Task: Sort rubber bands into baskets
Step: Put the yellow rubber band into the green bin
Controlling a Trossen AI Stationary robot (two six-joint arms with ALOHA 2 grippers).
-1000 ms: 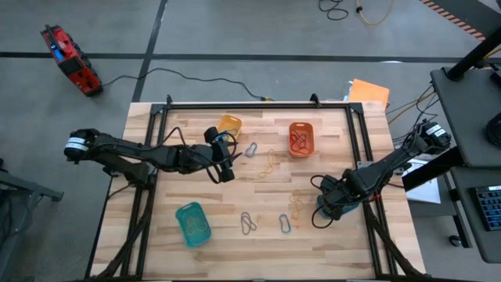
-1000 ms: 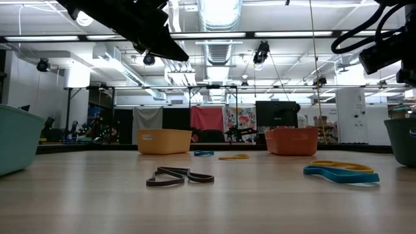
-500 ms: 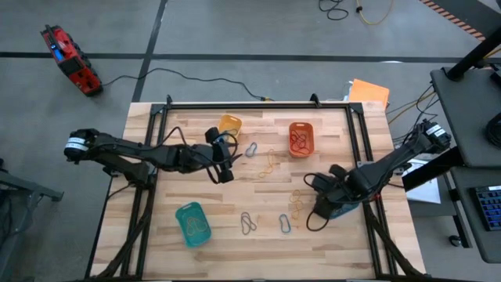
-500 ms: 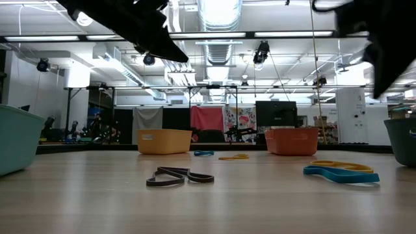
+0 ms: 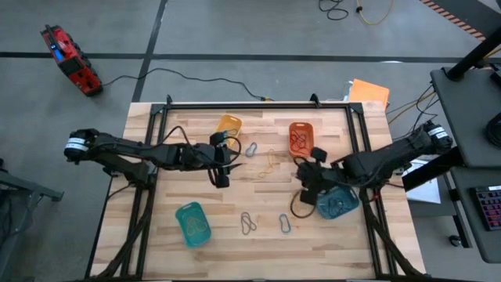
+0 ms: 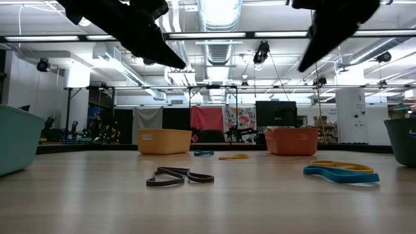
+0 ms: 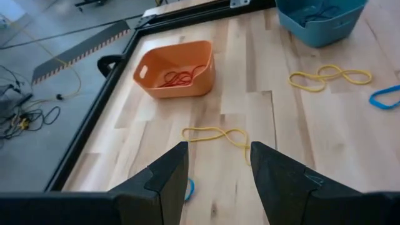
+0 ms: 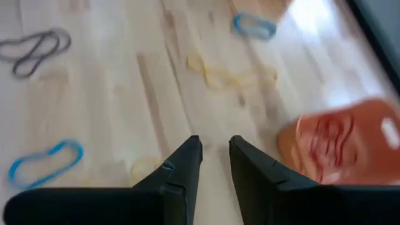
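Note:
Four baskets stand on the wooden table: yellow (image 5: pixel 229 124), orange (image 5: pixel 301 138) with red bands inside, teal-green (image 5: pixel 192 223) and blue-teal (image 5: pixel 338 202). Loose rubber bands lie flat between them: a blue one (image 5: pixel 251 149), a yellow one (image 5: pixel 268 163), a grey one (image 5: pixel 248 223), another blue one (image 5: pixel 285 224) and yellow ones (image 5: pixel 297 197). My left gripper (image 5: pixel 227 160) hovers open and empty near the yellow basket, facing the yellow band (image 7: pixel 215 134). My right gripper (image 5: pixel 304 178) hovers between the orange and blue-teal baskets, empty, its fingers a narrow gap apart (image 8: pixel 215 156).
Black frame rails (image 5: pixel 258 103) run along the table's far and side edges. An orange sheet (image 5: pixel 369 92) lies beyond the far right corner. A black cable loop (image 5: pixel 301 205) hangs by the right arm. Bare wood lies at the table's near middle (image 5: pixel 250 251).
My right gripper has swung from over the blue-teal basket toward the table's far edge and a little left, and now hangs near the orange basket. The blue-teal basket, covered by the arm before, now shows in the high view.

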